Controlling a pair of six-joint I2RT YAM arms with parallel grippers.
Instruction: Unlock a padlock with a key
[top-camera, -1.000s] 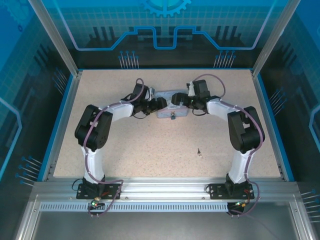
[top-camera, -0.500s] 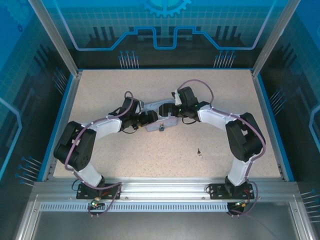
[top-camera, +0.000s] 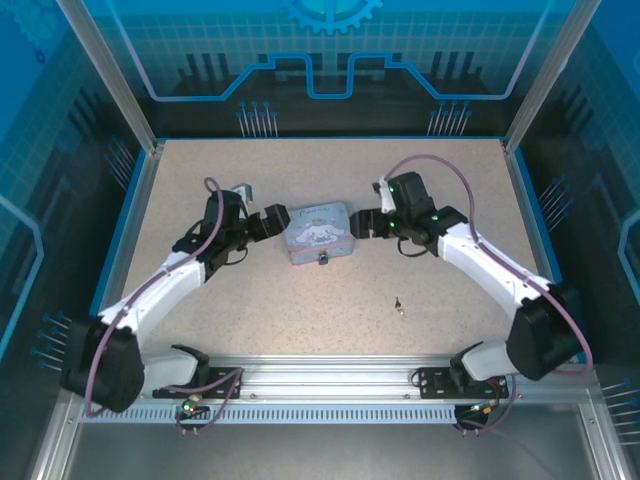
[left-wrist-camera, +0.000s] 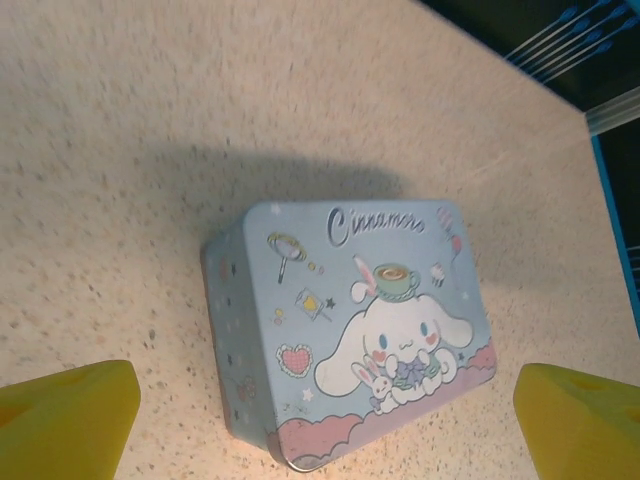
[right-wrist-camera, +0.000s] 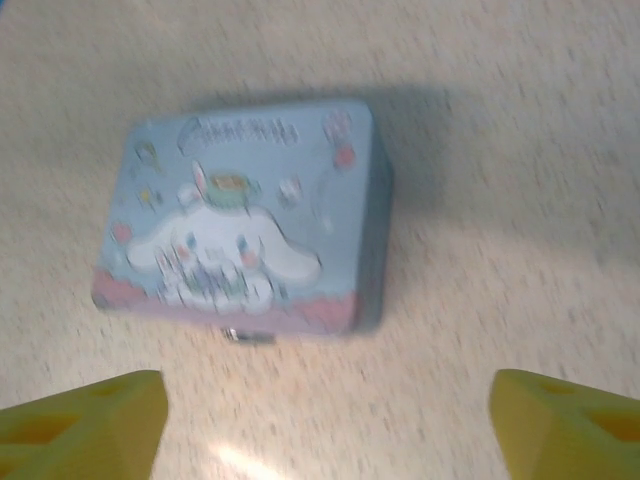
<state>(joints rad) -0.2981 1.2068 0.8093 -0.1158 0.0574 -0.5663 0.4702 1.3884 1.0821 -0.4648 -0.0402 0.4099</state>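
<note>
On the bench the blue tin box sits between the left end effector and the right end effector, both wide open and empty. The padlock sits at the box's near edge. The key lies untouched, well apart, so I judge the unlocking not yet begun.

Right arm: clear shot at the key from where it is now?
Probably yes. The key lies alone on bare table, apart from the tin box; right gripper is open.
</note>
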